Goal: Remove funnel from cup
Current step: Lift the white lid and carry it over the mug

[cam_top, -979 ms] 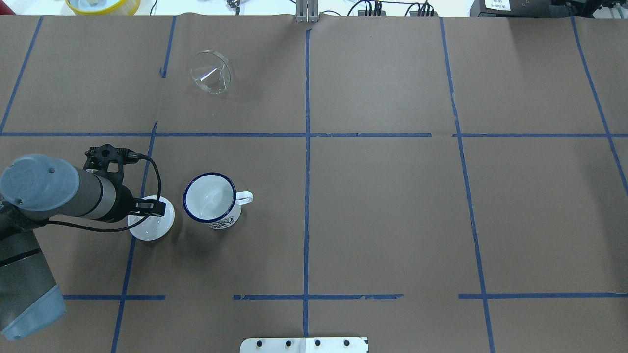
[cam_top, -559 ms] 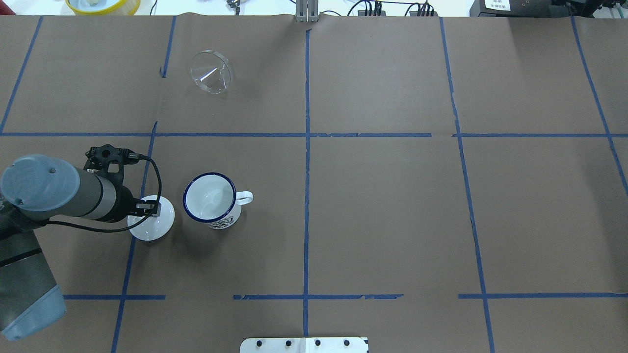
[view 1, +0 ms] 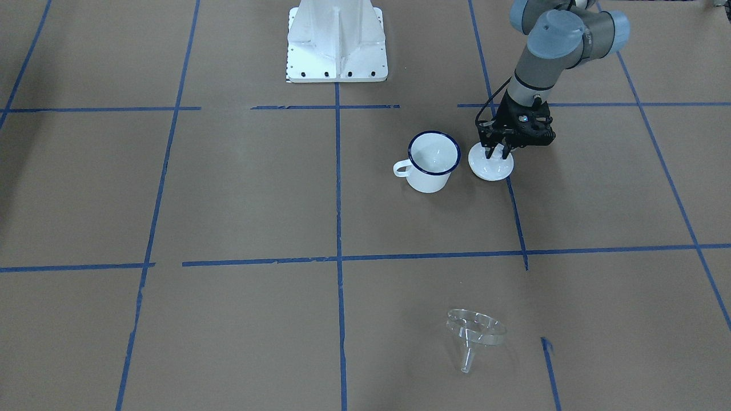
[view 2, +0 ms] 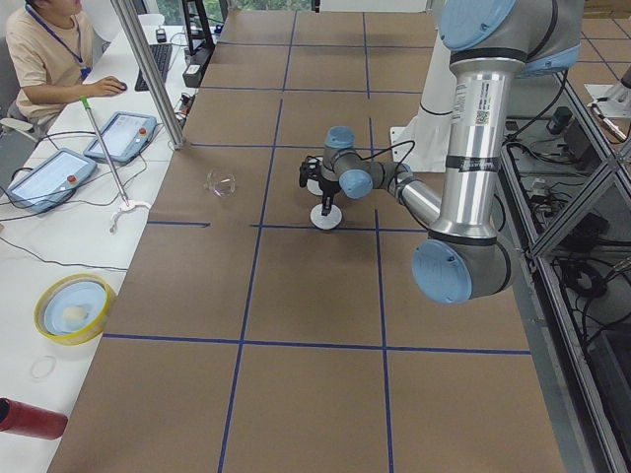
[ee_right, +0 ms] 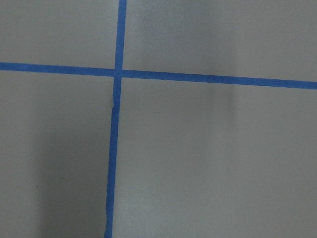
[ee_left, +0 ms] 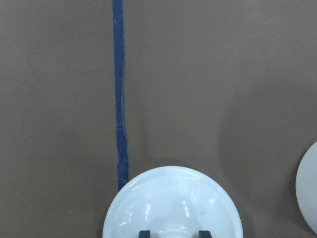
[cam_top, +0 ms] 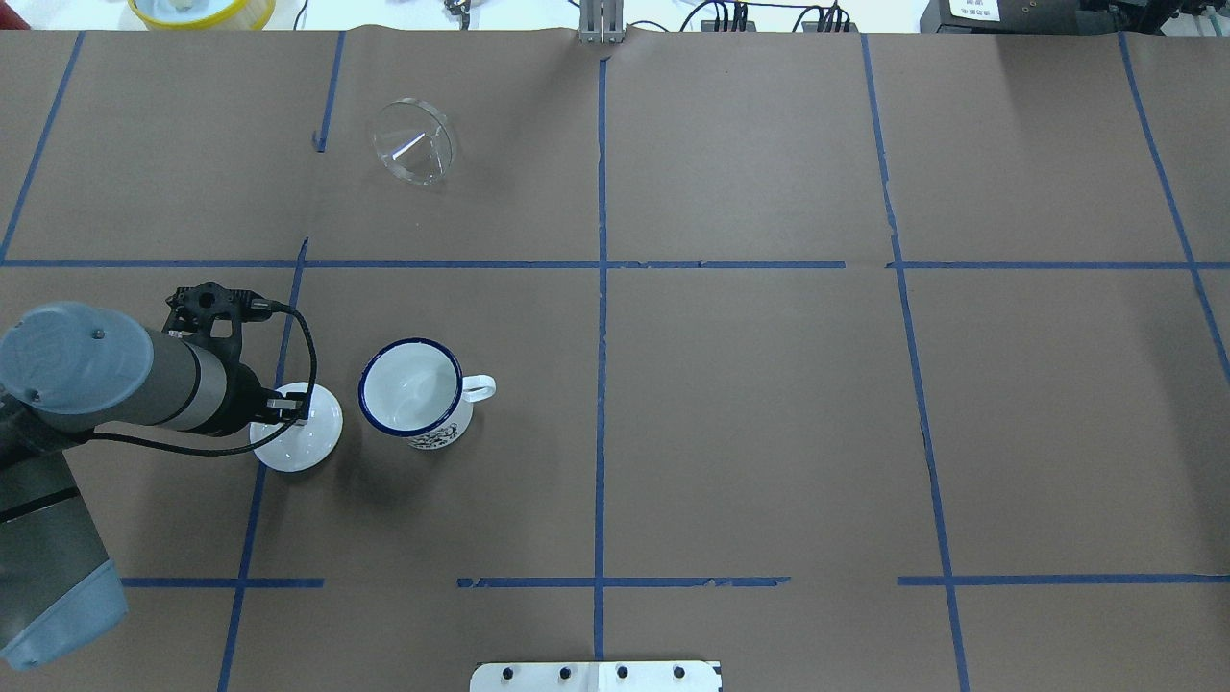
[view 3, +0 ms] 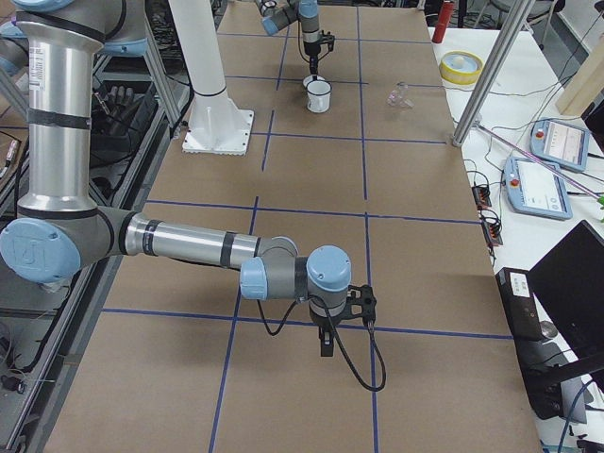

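The clear funnel [cam_top: 413, 142] lies on its side on the brown paper at the far left, well apart from the cup; the front-facing view shows it [view 1: 474, 334] too. The cup [cam_top: 413, 389], a white mug with a dark blue rim, stands upright and empty [view 1: 433, 162]. My left gripper [view 1: 497, 153] stands straight down over the white knobbed lid [cam_top: 312, 437] beside the cup. In the left wrist view the fingers [ee_left: 144, 233] press both sides of the lid's knob, and the lid [ee_left: 173, 203] rests on the table. My right gripper [view 3: 326, 344] hangs over bare paper far off; I cannot tell its state.
A yellow-rimmed bowl [cam_top: 202, 10] sits beyond the table's far left edge. The robot's white base [view 1: 337, 40] is at the near middle edge. Blue tape lines [cam_top: 601, 288] divide the paper. An operator [view 2: 49, 49] sits at the far side.
The visible finger of my left gripper has drawn in toward the lid's knob. The arm, the cup and the funnel have stayed where they were.
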